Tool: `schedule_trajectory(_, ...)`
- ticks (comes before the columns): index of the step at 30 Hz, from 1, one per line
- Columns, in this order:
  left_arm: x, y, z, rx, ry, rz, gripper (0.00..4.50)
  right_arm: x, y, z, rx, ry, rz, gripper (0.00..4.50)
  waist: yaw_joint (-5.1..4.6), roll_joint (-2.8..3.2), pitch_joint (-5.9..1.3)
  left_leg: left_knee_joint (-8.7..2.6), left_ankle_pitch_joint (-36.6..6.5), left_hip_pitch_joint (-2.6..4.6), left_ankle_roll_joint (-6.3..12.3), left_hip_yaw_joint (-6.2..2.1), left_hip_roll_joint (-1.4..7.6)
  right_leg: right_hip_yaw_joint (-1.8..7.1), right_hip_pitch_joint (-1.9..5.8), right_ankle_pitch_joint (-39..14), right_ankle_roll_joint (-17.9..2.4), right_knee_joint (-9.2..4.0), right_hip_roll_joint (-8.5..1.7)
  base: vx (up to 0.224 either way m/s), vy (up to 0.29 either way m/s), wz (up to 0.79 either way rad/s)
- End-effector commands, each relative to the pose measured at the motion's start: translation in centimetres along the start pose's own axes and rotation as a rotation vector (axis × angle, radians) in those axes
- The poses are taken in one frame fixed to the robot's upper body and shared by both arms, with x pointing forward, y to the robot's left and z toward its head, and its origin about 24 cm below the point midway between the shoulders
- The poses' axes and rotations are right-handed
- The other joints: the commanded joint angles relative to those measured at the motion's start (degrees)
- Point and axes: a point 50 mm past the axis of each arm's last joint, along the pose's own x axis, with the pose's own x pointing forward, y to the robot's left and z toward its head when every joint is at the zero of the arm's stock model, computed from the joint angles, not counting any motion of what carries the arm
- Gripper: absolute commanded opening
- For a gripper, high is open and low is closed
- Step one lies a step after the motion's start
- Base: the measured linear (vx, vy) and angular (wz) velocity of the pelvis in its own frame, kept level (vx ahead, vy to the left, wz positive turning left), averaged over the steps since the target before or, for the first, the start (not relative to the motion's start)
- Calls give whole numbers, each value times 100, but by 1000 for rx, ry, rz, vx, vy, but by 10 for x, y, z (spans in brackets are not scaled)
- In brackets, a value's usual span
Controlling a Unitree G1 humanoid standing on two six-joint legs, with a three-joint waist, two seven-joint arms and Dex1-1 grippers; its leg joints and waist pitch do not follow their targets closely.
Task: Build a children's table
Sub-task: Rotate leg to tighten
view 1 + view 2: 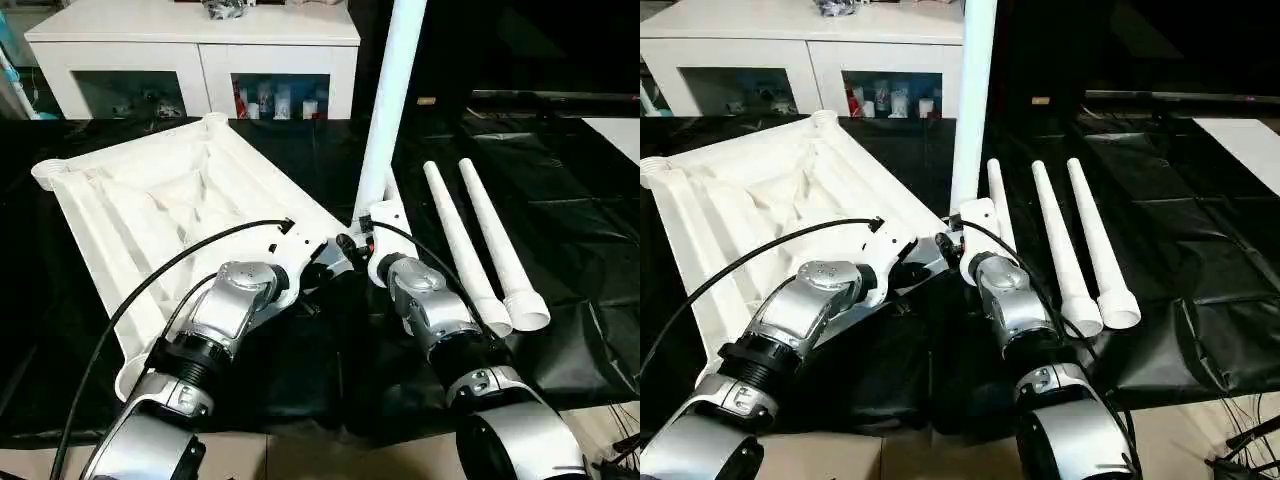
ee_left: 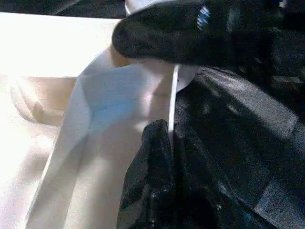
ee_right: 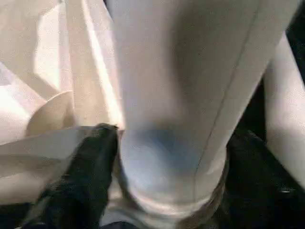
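The white table top (image 1: 150, 200) lies upside down on the black cover, its ribbed underside facing up. One white leg (image 1: 390, 100) stands upright in the near right corner socket (image 3: 167, 205). My left gripper (image 2: 170, 126) is shut on the top's thin rim (image 2: 174, 90) just beside that socket. My right gripper (image 1: 365, 245) is at the base of the upright leg (image 3: 181, 71), which fills the space in front of its wrist. Three loose legs (image 1: 1060, 235) lie side by side to the right.
A white cabinet (image 1: 200, 50) with glass doors stands behind the work area. The black cover (image 1: 560, 200) spreads out to the right of the loose legs. Black cables (image 1: 170, 270) run along my left forearm. Pale floor (image 1: 300, 455) shows at the cover's front edge.
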Motion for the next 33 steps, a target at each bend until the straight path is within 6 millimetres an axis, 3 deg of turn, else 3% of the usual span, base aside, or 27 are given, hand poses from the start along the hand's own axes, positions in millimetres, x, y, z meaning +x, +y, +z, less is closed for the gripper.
schedule_trajectory(1, 2, 2, -21, -65, 42, 50, 0, 3, 32, 3, 22, -23, 165, 357, 1, -54, -267, -397, -2167, 5, 30, 18, 0, 54, 165, -2140, -764, -540, -103, 0, 0, 0)
schedule_trajectory(4, -2, 5, -22, -44, 30, 26, 0, 1, 24, 8, -32, -69, 165, 386, -45, -55, -263, -405, -2255, -18, 7, -2, -5, 46, 164, -2443, -670, -573, -115, 0, 0, 0)
schedule_trajectory(6, -4, 7, -24, -27, 40, 23, 0, -1, 19, 10, -63, -96, 184, 405, -43, -60, -280, -400, -2153, -24, 22, 0, 4, 54, 170, -2274, -707, -556, -117, 0, 0, 0)
schedule_trajectory(12, -14, 11, -29, -4, 32, -30, 0, -12, 3, 7, -157, -103, 282, 405, -42, -64, -277, -396, -1995, -52, 120, 19, 11, 51, 201, -1928, -883, -523, -104, 0, 0, 0)
schedule_trajectory(16, -27, 10, -35, 39, 29, -149, 0, -25, -13, 7, -184, -116, 376, 405, -28, -69, -275, -381, -1980, -25, 186, 32, 22, 70, 188, -1974, -910, -538, -104, 0, 0, 0)
schedule_trajectory(18, -34, 7, -35, 66, 6, -231, 0, -31, -17, 7, -202, -119, 436, 405, -15, -56, -292, -385, -1838, -33, 227, 30, 45, 82, 201, -1742, -993, -509, -112, 0, 0, 0)
schedule_trajectory(19, -39, 5, -35, 83, -6, -271, 0, -34, -19, 7, -218, -119, 473, 405, 23, -32, -294, -374, -1776, 7, 241, 48, 57, 85, 176, -1461, -1134, -487, -97, 0, 0, 0)
schedule_trajectory(22, -47, 2, -33, 102, -28, -347, 0, -41, -21, 6, -252, -105, 541, 405, 7, -15, -291, -379, -1702, 5, 237, 55, 59, 76, 189, -1063, -1290, -439, -69, 0, 0, 0)
schedule_trajectory(26, -55, 4, -32, 113, -24, -378, 0, -50, -22, -1, -296, -52, 651, 405, 43, -12, -296, -376, -1706, 35, 284, 65, 67, 73, 199, -974, -1326, -429, -71, 0, 0, 0)
schedule_trajectory(29, -59, 5, -32, 114, -19, -391, 0, -55, -22, -6, -326, -15, 702, 405, 61, -22, -305, -365, -1514, 10, 323, 68, 61, 68, 225, -717, -1376, -405, -76, 0, 0, 0)
schedule_trajectory(33, -62, 3, -33, 115, -20, -413, 0, -56, -23, -9, -340, 4, 717, 405, 65, -39, -303, -354, -1456, 3, 333, 72, 54, 72, 235, -794, -1371, -407, -94, 0, 0, 0)
